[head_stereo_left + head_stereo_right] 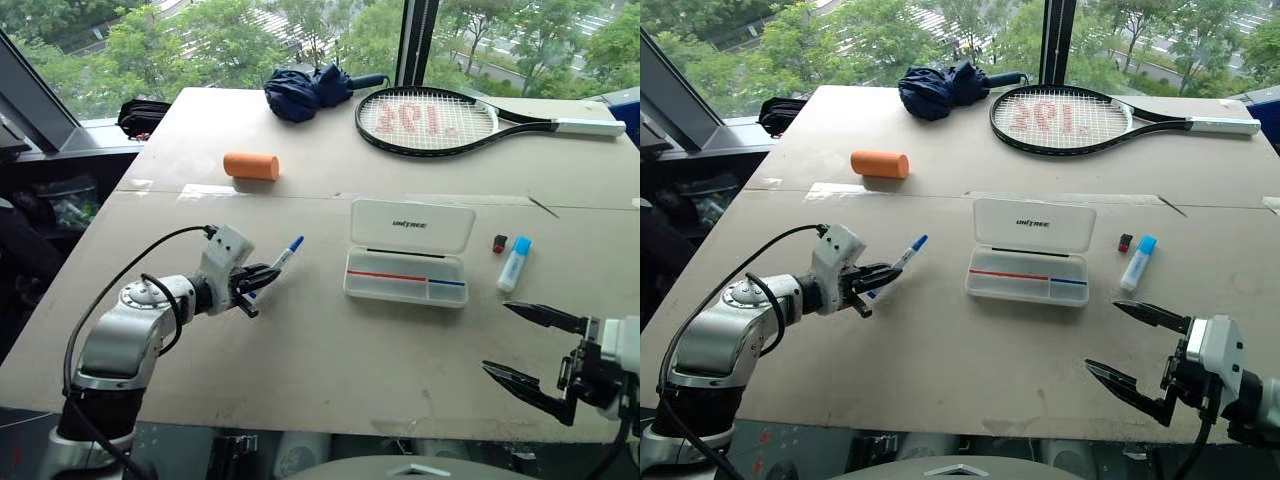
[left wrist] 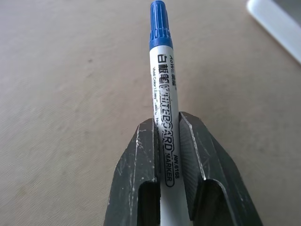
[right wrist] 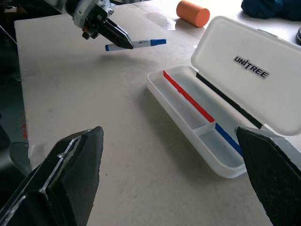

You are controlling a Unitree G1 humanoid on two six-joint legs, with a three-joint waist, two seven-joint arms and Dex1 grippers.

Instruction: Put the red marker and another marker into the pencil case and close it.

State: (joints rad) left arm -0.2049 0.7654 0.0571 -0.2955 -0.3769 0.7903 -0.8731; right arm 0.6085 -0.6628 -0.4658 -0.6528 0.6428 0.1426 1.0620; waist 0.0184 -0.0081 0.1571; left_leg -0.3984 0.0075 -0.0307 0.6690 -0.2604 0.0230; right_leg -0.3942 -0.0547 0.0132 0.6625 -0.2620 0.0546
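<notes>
The white pencil case [image 1: 405, 278] lies open mid-table, its lid [image 1: 412, 225] folded back, with a red-and-blue stripe inside. To the right of it rest the stubby red marker [image 1: 500, 243] and a white marker with a light-blue cap [image 1: 514, 263]. Left of the case, my left gripper [image 1: 262, 279] is shut on a white whiteboard marker with a blue cap [image 2: 163, 70], the capped end sticking out past the fingertips toward the case. My right gripper [image 1: 497, 338] stands wide open near the table's front right edge, holding nothing.
An orange cylinder [image 1: 251, 166] lies at the back left. A folded dark-blue umbrella [image 1: 305, 90] and a tennis racket [image 1: 440, 118] lie along the far side. A black bag [image 1: 143, 115] sits off the table's far left corner.
</notes>
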